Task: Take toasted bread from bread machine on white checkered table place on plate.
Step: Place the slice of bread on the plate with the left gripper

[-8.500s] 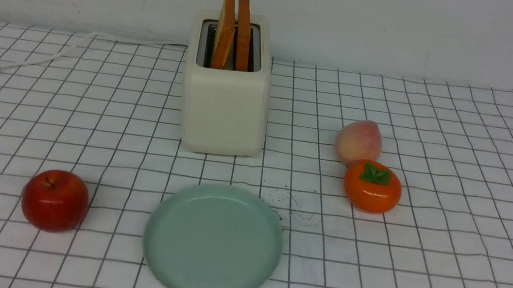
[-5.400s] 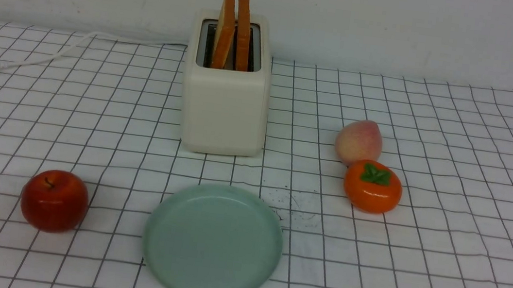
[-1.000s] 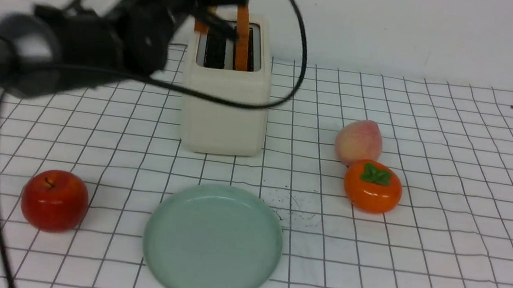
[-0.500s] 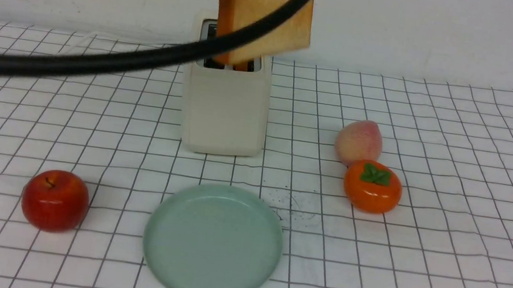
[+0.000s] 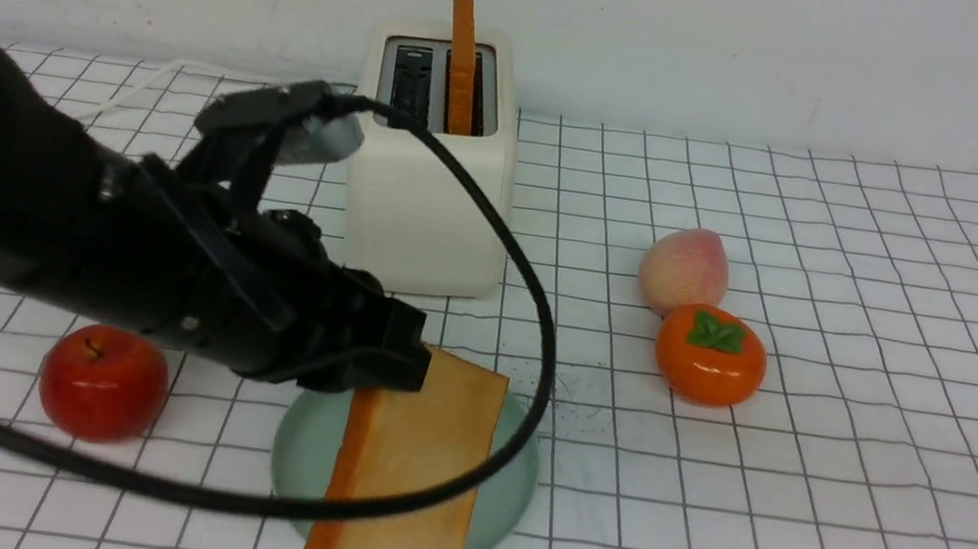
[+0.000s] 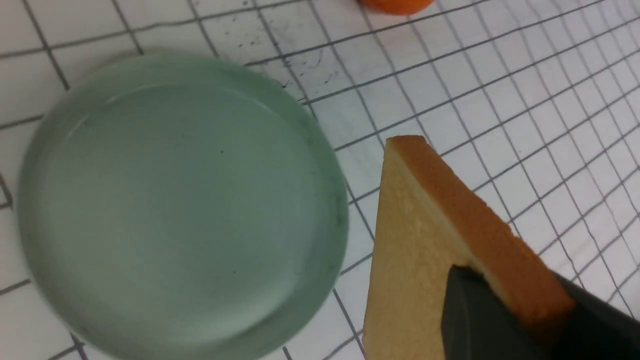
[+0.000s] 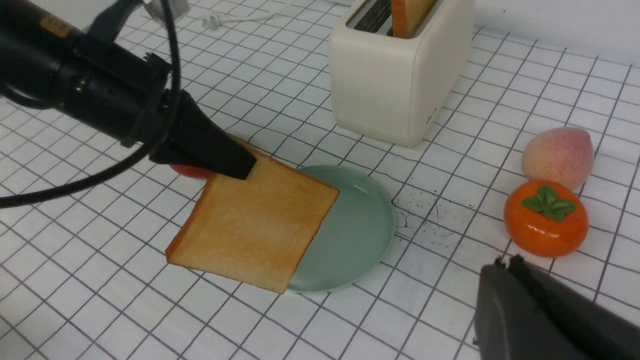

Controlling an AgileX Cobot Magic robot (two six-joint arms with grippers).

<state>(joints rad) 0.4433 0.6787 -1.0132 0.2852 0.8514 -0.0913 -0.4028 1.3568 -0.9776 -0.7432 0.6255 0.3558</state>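
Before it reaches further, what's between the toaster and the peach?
Nothing but bare checkered cloth between the toaster and the peach; the front view shows it.

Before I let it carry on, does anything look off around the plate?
Just dark scratchy marks on the table beside the plate; they don't follow the grid lines. I can't tell whether they're crumbs or stains.
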